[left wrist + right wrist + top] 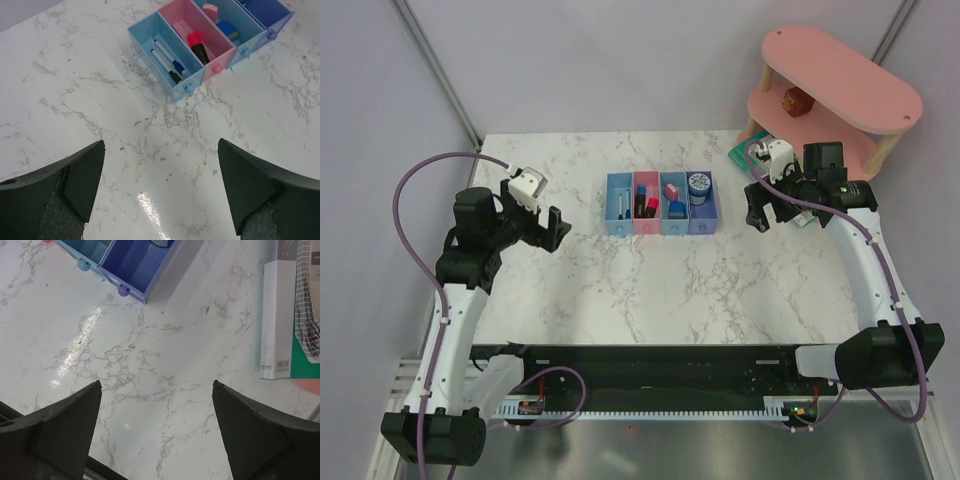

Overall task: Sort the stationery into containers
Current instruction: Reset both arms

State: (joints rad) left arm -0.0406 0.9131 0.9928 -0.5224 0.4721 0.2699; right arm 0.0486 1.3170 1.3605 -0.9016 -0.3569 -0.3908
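Observation:
The containers [662, 204], a row of joined bins, stand mid-table. Two thin pens [167, 60] lie in the light blue bin [145, 37]. A black red-capped highlighter [198, 46] lies in the pink bin [182, 17]. The blue bin [245, 37] holds a pink eraser [210, 8] and a blue cube [227, 28]. The round tub [699, 186] sits in the violet-blue bin [132, 265]. My left gripper [161, 142] hangs open and empty over bare marble, left of the row. To the right of the row my right gripper [157, 382] is also open and empty.
A pink two-tier shelf [840, 85] stands at the back right, with a small brown block [792, 101] on its lower level. A green and white binder with a striped cloth item on it lies just beyond my right gripper.

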